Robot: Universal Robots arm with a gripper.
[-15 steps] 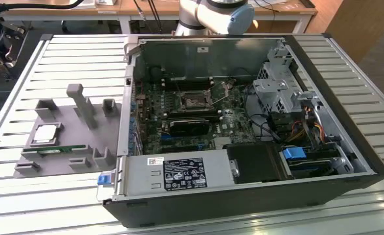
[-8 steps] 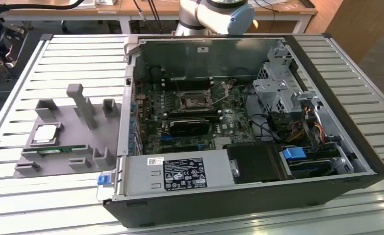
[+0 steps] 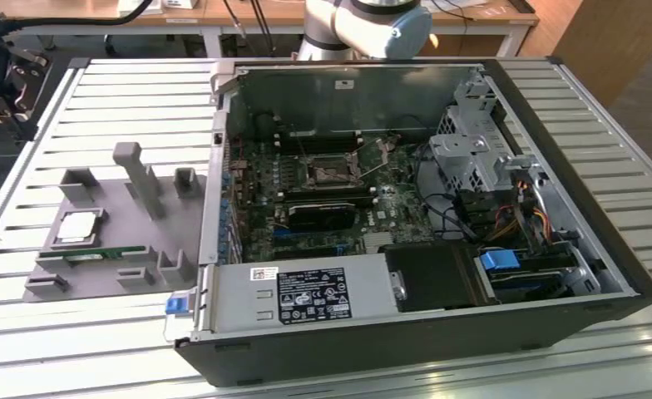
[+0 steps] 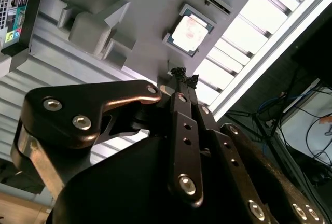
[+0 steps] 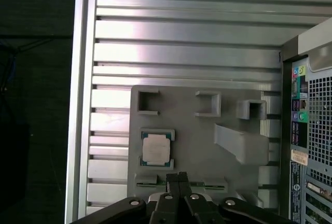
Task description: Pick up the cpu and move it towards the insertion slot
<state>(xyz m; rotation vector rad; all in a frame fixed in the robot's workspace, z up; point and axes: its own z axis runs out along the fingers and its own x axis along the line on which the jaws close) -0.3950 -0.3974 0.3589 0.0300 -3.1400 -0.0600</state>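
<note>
Gripper (image 5: 177,175) closed: in both wrist views the two fingers meet at the tips with nothing between them (image 4: 182,74). It's not holding anything.

cpu (image 3: 79,226) is not picked. It lies flat in its recess on the grey fixture (image 3: 126,278), metal top up, green rim showing. In both wrist views it sits a little ahead of the fingertips, clear of them (image 5: 156,148) (image 4: 189,29). Height of the tips above the fixture: well above it.

Exterior view:
- Fixture is on the slatted table (image 3: 116,100), at 9 o'clock of the open case (image 3: 415,332).
- Memory stick (image 3: 93,252) lies just beside the cpu, at its 6 o'clock.
- Slot (image 3: 328,172) is on the board inside the case, metal frame around a dark centre. It's at about 3 o'clock of the cpu and well apart from it, with the case wall between.
- Gripper (image 3: 371,25) enters at 10 o'clock, at the left edge.

Nothing sits in the slot.
</note>
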